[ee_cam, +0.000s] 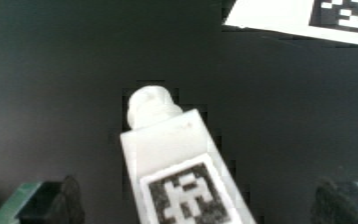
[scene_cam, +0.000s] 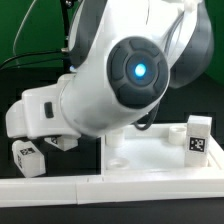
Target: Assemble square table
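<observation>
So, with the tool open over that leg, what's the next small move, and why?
Probably lower straight down, then close on the leg. It sits roughly centred between the open tool's fingers, with clear gaps on both sides, and is not yet gripped.

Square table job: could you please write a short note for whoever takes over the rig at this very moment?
The tool: open, holding nothing, its fingers apart on either side of a stubby white plastic leg with a black-and-white tag lying on the dark table.
The white plastic square tray-like tabletop lies flat at the exterior view's right. A second tagged white leg stands upright at its near right corner.
Done: cannot tell whether any leg is fitted.
Left: grasp the lying leg and fit the legs to the tabletop.
</observation>
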Robot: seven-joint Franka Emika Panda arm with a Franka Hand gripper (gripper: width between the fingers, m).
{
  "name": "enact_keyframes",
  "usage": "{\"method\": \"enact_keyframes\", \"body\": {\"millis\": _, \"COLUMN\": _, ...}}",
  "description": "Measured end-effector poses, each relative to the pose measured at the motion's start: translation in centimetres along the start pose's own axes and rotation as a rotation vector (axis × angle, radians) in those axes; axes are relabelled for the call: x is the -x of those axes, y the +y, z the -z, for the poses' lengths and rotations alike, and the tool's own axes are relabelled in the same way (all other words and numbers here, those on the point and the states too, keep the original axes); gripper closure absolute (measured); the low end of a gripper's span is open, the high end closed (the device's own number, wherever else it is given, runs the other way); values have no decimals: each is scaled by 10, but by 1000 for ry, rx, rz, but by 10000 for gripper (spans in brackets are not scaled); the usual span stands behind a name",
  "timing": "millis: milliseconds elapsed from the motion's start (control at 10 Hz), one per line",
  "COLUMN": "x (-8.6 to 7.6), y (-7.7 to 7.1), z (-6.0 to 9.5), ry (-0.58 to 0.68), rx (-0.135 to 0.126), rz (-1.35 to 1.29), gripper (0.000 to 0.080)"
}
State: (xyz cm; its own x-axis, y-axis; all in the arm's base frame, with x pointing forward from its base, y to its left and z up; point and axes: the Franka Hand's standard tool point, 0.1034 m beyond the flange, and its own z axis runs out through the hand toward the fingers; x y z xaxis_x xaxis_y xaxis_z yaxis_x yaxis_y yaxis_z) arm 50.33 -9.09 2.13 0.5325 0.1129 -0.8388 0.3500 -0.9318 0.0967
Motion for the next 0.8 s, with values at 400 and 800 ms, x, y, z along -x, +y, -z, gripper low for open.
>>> {"method": "enact_keyframes", "body": {"millis": 400, "x": 11, "y": 3, "z": -13, "ry": -74, "rx": -36, "rz": -37, "gripper": 267}}
{"method": "enact_keyframes", "body": {"millis": 800, "x": 15, "y": 4, "z": -14, "ry": -87, "rx": -39, "rz": -41, "gripper": 715}}
